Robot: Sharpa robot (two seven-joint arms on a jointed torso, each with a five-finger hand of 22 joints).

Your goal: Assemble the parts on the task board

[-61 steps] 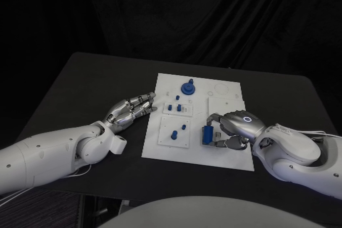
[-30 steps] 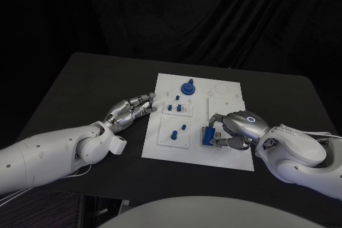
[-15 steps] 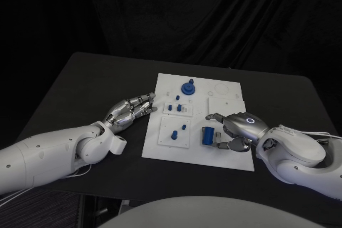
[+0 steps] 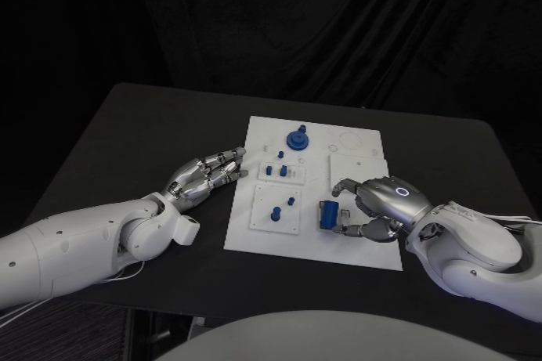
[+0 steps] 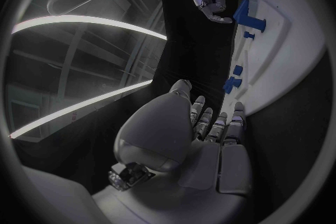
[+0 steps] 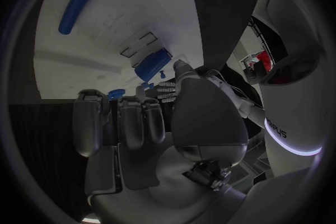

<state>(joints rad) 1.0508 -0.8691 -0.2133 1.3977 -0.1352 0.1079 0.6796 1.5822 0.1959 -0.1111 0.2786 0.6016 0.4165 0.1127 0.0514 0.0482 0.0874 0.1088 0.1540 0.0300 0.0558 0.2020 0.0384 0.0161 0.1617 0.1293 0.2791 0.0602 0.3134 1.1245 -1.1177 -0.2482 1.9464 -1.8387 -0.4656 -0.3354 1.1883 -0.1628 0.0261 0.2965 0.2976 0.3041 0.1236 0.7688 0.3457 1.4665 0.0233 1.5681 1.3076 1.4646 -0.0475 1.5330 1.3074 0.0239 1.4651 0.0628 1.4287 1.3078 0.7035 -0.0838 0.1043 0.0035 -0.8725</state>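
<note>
Black table (image 4: 135, 134) under white task board (image 4: 367, 247), dark curtain behind

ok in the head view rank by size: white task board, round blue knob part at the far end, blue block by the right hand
1. white task board
2. blue block by the right hand
3. round blue knob part, only slightly smaller; it lies farther from the camera, so that order is unsure.
</note>
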